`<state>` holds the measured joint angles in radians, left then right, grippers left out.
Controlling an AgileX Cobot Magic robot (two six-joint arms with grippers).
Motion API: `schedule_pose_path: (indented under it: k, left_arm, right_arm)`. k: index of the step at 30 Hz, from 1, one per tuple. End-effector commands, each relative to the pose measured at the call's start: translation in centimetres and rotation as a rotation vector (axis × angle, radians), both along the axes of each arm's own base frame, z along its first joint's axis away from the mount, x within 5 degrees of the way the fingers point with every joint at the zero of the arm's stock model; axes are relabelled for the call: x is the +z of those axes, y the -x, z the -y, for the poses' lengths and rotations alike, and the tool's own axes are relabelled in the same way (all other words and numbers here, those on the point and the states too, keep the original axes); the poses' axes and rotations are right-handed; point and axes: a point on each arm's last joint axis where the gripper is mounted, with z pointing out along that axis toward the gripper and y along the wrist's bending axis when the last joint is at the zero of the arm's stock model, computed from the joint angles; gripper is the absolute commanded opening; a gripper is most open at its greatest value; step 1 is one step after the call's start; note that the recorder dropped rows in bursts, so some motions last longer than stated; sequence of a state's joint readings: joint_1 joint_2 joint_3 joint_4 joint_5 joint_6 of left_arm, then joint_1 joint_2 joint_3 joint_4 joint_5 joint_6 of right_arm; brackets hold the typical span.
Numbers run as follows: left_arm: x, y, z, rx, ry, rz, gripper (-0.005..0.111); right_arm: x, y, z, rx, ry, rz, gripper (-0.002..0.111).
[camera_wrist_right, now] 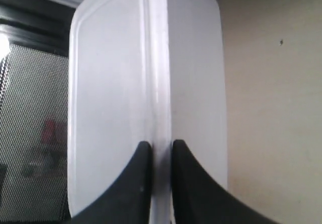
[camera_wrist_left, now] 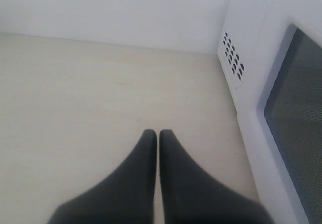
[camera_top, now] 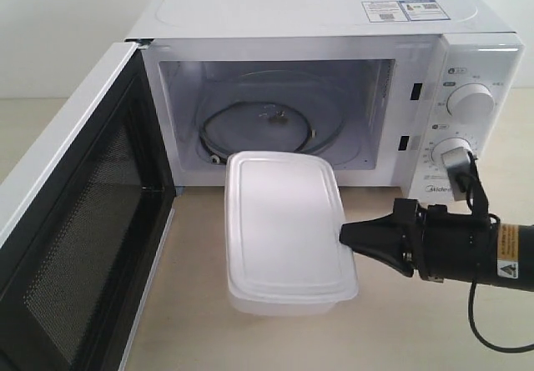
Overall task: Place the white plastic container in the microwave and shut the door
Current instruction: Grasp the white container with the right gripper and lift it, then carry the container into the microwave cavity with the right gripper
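The white plastic container (camera_top: 284,229) hangs above the table in front of the microwave's (camera_top: 334,21) open cavity, its far end near the cavity sill. My right gripper (camera_top: 346,236) is shut on the rim of its right side; the right wrist view shows black fingers (camera_wrist_right: 138,178) pinching the container's (camera_wrist_right: 110,83) lid edge. The door (camera_top: 79,246) stands swung wide open at the left, mesh window facing inward. The glass turntable (camera_top: 267,121) inside has a coiled dark cable on it. My left gripper (camera_wrist_left: 158,136) is shut on nothing, above the table beside the door (camera_wrist_left: 297,133).
Two round dials (camera_top: 471,102) sit on the microwave's right panel, just above my right arm (camera_top: 467,246). A cable (camera_top: 477,321) loops under that arm. Beige tabletop (camera_top: 209,338) extends below the container. A white wall (camera_wrist_left: 115,7) backs the table.
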<state>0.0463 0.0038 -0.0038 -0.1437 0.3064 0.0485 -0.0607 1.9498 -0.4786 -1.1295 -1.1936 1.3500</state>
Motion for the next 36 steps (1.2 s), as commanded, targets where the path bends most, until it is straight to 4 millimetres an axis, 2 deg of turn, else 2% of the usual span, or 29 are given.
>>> schedule_pose_path:
  k: [1,7,12,16,22,25,29,36]
  left_arm:
    - [-0.1,0.0,0.0,0.002,0.001,0.0,0.004]
    - [-0.1,0.0,0.0,0.002,0.001,0.0,0.004]
    - [-0.1,0.0,0.0,0.002,0.001,0.0,0.004]
    - [-0.1,0.0,0.0,0.002,0.001,0.0,0.004]
    - [-0.1,0.0,0.0,0.002,0.001,0.0,0.004]
    - [-0.1,0.0,0.0,0.002,0.001,0.0,0.004]
    - [-0.1,0.0,0.0,0.002,0.001,0.0,0.004]
    - [-0.1,0.0,0.0,0.002,0.001,0.0,0.004]
  right_arm:
    - [1.6,0.3,0.5,-0.124,-0.031,0.061,0.0]
    - [3.2,0.6,-0.7,-0.259,-0.088,0.082,0.0]
    - [3.9,0.6,-3.6,-0.365,-0.156,0.081,0.0]
    - [4.2,0.5,-5.0,-0.513,-0.194,0.09,0.0]
    - [5.1,0.0,-7.9,-0.629,-0.183,0.135,0.0]
    - [5.8,-0.8,-9.1,-0.704,-0.165,0.153,0.0]
    - [6.3,-2.1,-10.6,-0.753,-0.116,0.08,0.0]
    - [8.6,-4.7,-12.0,-0.797,-0.087,0.083,0.0]
